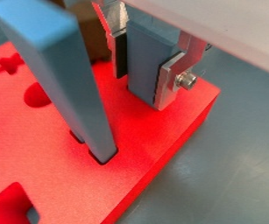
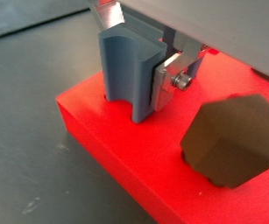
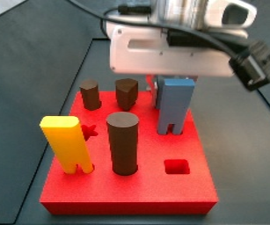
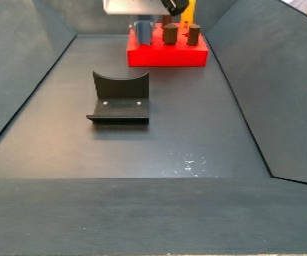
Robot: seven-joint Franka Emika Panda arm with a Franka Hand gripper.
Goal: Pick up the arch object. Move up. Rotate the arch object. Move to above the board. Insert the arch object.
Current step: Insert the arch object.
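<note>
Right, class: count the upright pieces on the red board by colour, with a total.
Blue: 2, the light-blue block and the arch object, held by the gripper over the board
Dark brown pegs: 3
Yellow block: 1
Total: 6

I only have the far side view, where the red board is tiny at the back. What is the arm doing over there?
Observer: The gripper is low over the board, shut on the arch.
Operator: Is that piece in the air?
Observer: No. In a wrist view its notched lower end reaches the board's top.
Operator: Any holes left empty?
Observer: Yes. A side view shows an open square hole near the board's closer edge.
</note>
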